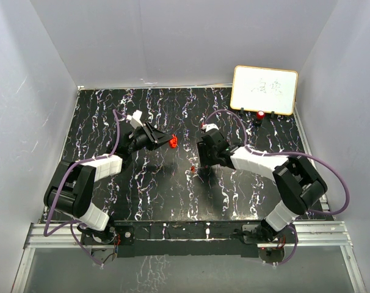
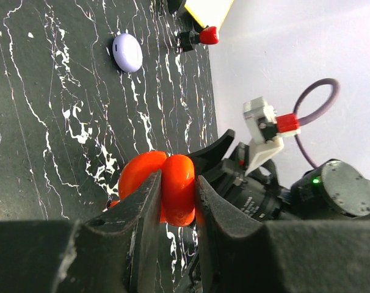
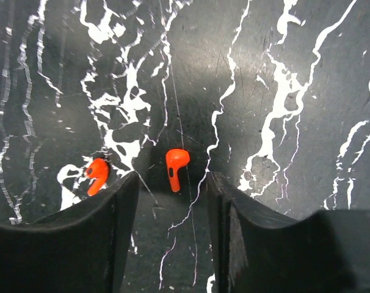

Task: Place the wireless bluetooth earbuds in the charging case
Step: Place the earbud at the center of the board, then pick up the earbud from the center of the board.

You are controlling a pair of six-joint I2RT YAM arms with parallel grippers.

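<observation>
1. Left tool (image 2: 177, 182) is pinching the red charging case (image 2: 173, 192) between both fingers, holding it off the worktop (image 2: 50, 122), left of centre. The case is showing 2 rounded lobes. That reads as hinged open, but I can't confirm it.
2. Right tool (image 3: 173, 182) is hanging spread just above the worktop, gripping nothing.
3. The 2 red earbuds (image 1: 193, 167) are lying flat near the worktop's centre, slightly toward the near edge.
4. Earbud A (image 3: 176, 168) is sitting in the gap between the right tool's fingers, touching neither. Earbud B (image 3: 97, 176) is lying just outside 1 finger.
5. Key relation: A's long axis is running roughly along the fingers, slightly tilted, so the jaws would be closing across its narrow width. The right tool is directly over it. The left tool is further off and occupied.
6. Judgement: the right arm is lining up the pick on A, and the left arm is presenting the case as the target. Risk is a finger nudging B on the way down.
7. A lavender case (image 2: 127, 52) is lying shut toward the far edge, near the whiteboard (image 1: 264, 90). No purple earbuds are showing.
</observation>
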